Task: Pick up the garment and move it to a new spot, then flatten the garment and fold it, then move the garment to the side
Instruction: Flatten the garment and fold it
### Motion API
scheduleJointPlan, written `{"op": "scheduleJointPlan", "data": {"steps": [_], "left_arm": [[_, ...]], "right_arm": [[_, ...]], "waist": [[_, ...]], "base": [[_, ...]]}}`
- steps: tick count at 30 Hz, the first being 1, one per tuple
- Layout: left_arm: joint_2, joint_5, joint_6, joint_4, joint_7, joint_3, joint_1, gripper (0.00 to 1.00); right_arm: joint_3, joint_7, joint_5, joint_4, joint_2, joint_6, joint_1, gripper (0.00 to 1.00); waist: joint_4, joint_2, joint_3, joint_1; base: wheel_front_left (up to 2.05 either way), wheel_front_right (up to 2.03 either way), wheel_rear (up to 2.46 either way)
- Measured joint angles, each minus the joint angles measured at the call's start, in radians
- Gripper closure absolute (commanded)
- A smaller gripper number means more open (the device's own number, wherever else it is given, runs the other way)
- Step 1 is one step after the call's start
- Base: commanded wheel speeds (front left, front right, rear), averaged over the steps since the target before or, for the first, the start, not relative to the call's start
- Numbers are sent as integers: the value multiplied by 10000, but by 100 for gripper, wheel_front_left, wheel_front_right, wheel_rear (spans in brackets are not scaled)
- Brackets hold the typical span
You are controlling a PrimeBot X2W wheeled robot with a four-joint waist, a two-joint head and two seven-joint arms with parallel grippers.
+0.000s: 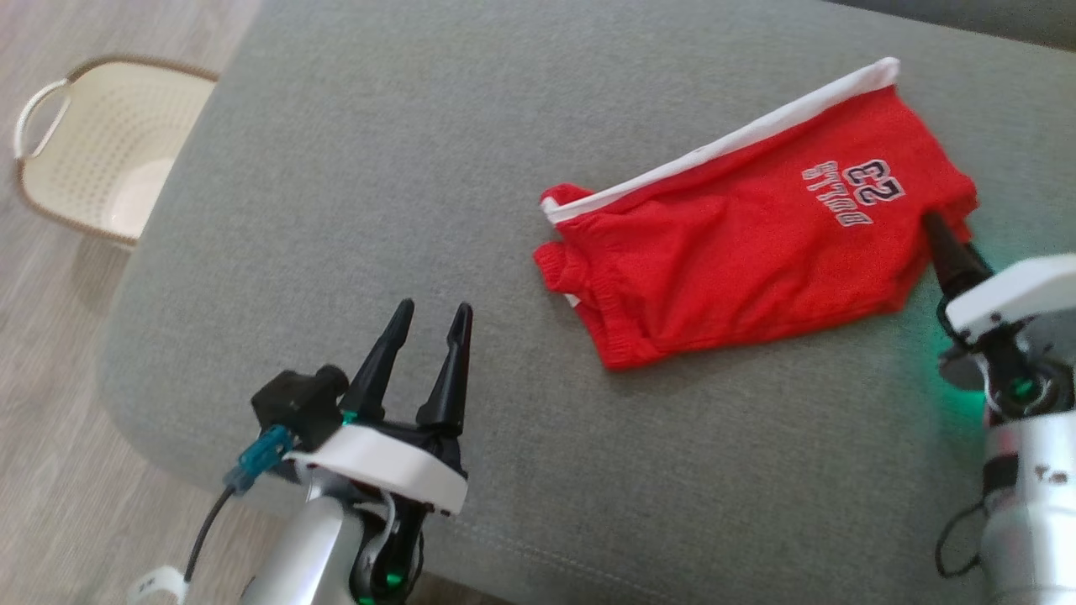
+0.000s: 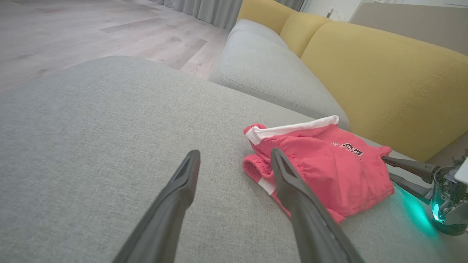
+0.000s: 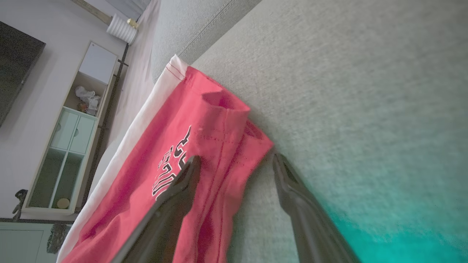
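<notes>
Red shorts (image 1: 756, 244) with a white side stripe lay on a grey sofa cushion (image 1: 378, 151), toward its right side (the printed 23 read upside down from the robot's head). The right gripper (image 3: 236, 159) stood open at the shorts' right-hand corner, with 1 finger over the hem and the other on bare cushion just beside it. The left gripper (image 1: 434, 307) hovered open and empty, well apart from the waistband end. The step looked like taking hold of that corner. It would go best with the fingers pushed further onto the hem, then pinching all layers together, not just the top layer
</notes>
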Motion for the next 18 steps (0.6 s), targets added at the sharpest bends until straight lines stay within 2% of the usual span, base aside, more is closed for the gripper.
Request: {"op": "scheduleJointPlan", "data": {"steps": [13, 14, 15, 18], "left_arm": [[-13, -196, 146, -79, 0, -238, -193, 0], [-15, -272, 174, -79, 0, -245, -193, 0], [-15, -341, 198, -79, 0, -251, -193, 0], [-15, -370, 198, -79, 0, -263, -193, 0]], "right_arm": [[-474, 709, -1003, 846, -35, 0, -1201, 0], [-474, 709, -1057, 888, -33, 0, -1229, 33], [-472, 713, -1076, 915, -33, 0, -1263, 100], [-456, 652, -1233, 953, 12, 0, -1282, 100]], "waist": [[466, 0, 228, 0], [470, 0, 224, 0], [472, 0, 220, 0], [463, 0, 212, 0]], "base": [[0, 0, 0], [0, 0, 0], [0, 0, 0], [0, 0, 0]]}}
